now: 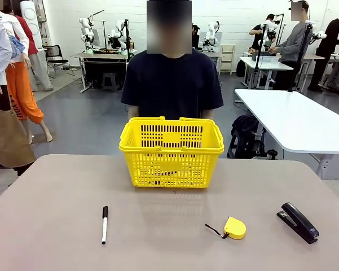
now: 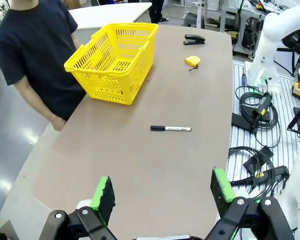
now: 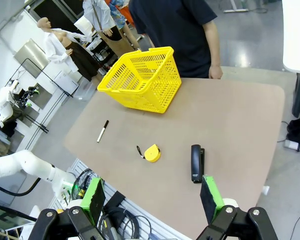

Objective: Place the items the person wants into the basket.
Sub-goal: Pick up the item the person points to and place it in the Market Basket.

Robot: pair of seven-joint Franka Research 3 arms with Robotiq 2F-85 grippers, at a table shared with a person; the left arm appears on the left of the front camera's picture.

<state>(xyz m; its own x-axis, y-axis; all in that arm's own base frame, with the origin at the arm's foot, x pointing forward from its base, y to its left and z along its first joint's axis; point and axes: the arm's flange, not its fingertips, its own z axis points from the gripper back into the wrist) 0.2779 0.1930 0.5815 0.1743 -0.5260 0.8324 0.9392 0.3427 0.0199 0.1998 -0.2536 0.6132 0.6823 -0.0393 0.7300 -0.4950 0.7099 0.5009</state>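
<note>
With the middle of the desk as the clock's centre, seen from the robot's side, the yellow basket is sitting upright at 12 o'clock, near the far edge. The person in the dark T-shirt is standing right behind it, arms hanging down. Something dark is showing through the basket's lattice; I cannot tell what. The black stapler is lying at 4 o'clock, well apart from the basket. The yellow tape measure is resting at 5 o'clock, between the stapler and the white marker, which is lying at 7 o'clock. The left tool is hovering over the desk's left end, jaws wide, gripping nothing. The right tool is hanging above the near right corner, equally wide and empty.
</note>
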